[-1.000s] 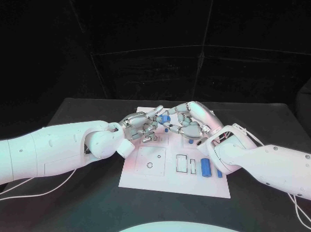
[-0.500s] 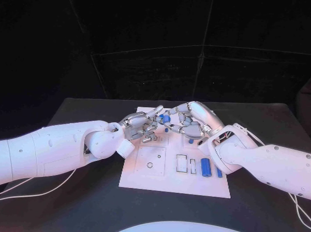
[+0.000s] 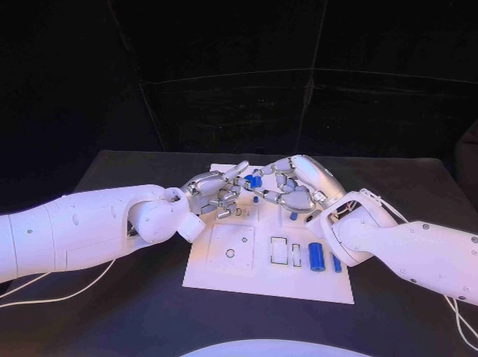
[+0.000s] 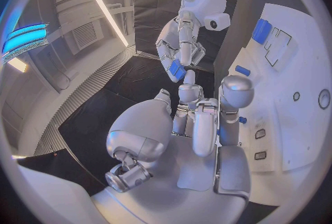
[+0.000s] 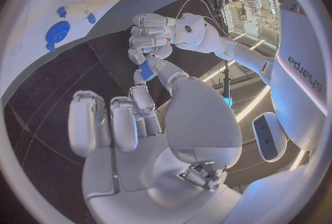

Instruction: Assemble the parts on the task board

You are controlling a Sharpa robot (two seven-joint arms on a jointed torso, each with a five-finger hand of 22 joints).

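Wrist views show right robot hand [image 4: 181, 52] pinching blue part [image 5: 146, 71].

table: black [image 3: 121, 305], under and around the fingers
cables: white [image 3: 46, 297], on table, nearer the camera than the fingers

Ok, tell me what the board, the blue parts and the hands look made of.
Board: looks like matte white plastic or painted sheet, flat, with crisp cut-out slots.
Blue parts, e.g. the cylinder: probably smooth plastic, with an even colour and soft sheen.
Left hand and right hand: silver, seemingly metal or metallised shells, with bright highlights on the fingers.
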